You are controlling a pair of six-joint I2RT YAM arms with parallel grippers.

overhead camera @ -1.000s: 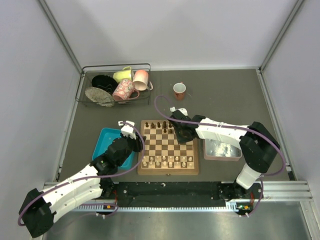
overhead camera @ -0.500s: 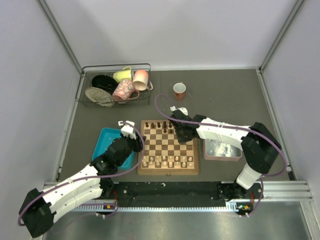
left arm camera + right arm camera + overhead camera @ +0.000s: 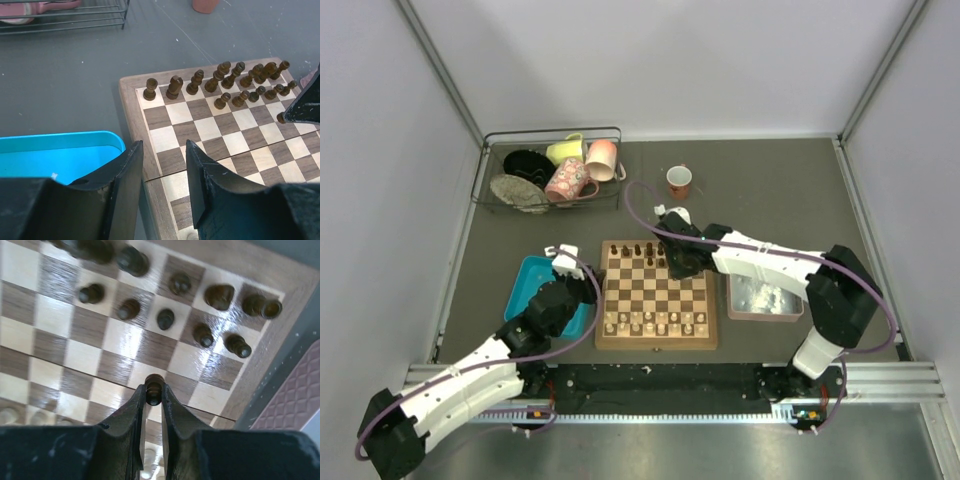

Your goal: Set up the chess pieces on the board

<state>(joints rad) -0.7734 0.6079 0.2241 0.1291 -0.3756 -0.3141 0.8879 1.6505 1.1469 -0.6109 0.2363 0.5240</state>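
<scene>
Right wrist: right end effector [image 3: 153, 391] clamped on a dark pawn [image 3: 153, 382] over the board [image 3: 50, 345], dark back rank [image 3: 220, 76] looks full, pawn row [image 3: 258, 92] maybe half filled; left end effector [image 3: 162, 165] partly open, empty, by blue tray [image 3: 50, 142].

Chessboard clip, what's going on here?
The right pincer is shut on a dark chess piece over the board, just short of the two far rows where the other dark pieces stand. The left pincer hangs open at the board's left edge, beside the blue tray, holding nothing. Pale pieces line the near side.
</scene>
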